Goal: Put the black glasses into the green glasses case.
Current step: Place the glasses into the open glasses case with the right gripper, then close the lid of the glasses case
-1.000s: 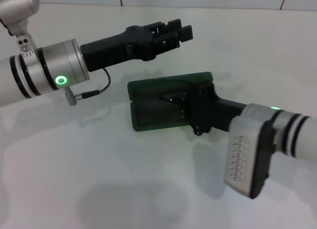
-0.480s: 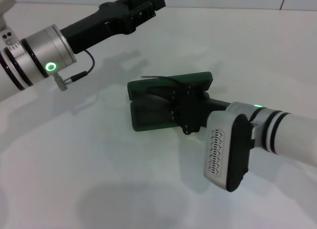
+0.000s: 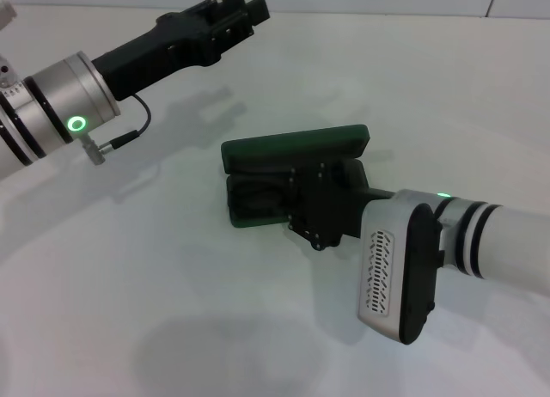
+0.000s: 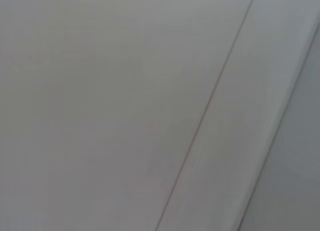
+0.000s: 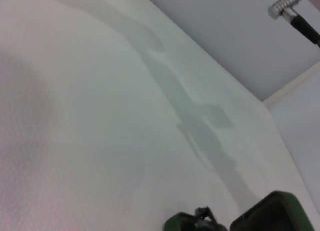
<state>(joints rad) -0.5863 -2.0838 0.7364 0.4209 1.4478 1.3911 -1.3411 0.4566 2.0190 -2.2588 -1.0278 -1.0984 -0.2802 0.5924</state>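
Green glasses case point(image 3: 296, 148) lying open on smooth white table point(image 3: 172, 311), hard, boxy, round corners. Right gripper point(image 3: 301, 210) down inside it; jaws hidden, cannot tell. Left gripper point(image 3: 241, 9) raised far away, jaws apart, holding nothing. Black glasses partly seen.

The green glasses case point(image 3: 296, 148) lies open near the middle of the tabletop point(image 3: 172, 277), the right end effector point(image 3: 316, 204) over its tray from the right, the left end effector point(image 3: 232, 15) raised well behind and to its left.
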